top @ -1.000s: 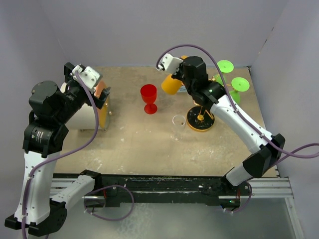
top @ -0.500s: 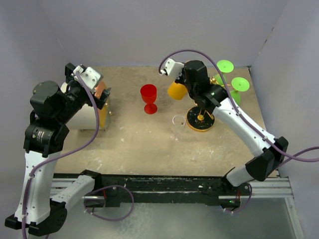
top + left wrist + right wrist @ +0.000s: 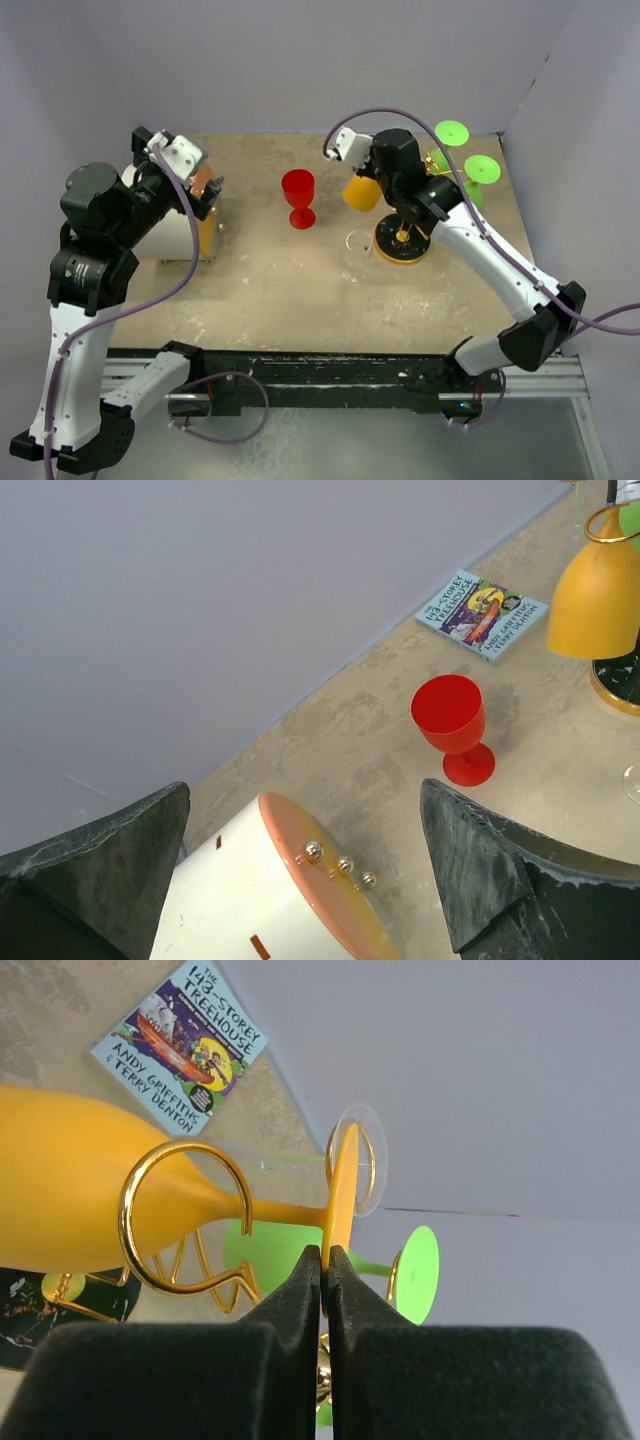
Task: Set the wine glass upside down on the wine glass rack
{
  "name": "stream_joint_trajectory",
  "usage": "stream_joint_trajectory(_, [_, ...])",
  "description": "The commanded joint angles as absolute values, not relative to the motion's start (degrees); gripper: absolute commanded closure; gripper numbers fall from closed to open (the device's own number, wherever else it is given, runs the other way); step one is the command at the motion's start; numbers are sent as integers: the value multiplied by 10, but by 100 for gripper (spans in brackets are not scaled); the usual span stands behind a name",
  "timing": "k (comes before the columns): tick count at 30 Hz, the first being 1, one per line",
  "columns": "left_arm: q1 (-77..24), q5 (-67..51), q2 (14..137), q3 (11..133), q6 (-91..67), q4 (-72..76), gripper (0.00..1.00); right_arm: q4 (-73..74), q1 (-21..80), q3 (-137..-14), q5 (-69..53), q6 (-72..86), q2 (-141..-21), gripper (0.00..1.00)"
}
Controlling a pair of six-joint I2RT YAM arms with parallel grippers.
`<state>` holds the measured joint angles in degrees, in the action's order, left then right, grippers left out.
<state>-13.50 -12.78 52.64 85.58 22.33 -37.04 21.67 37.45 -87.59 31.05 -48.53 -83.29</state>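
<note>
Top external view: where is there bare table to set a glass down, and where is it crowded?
Bare: the near strip from the white canister across to the clear glass, in front of the red glass. Crowded: the right, where the wine glass rack, its green glasses, the clear glass and the held orange glass bunch together.
</note>
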Motion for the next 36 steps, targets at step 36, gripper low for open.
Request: stream_joint_trajectory(36, [-130,-158,529,835,229,-348,1,264,398,-894,361,-456,-807,100])
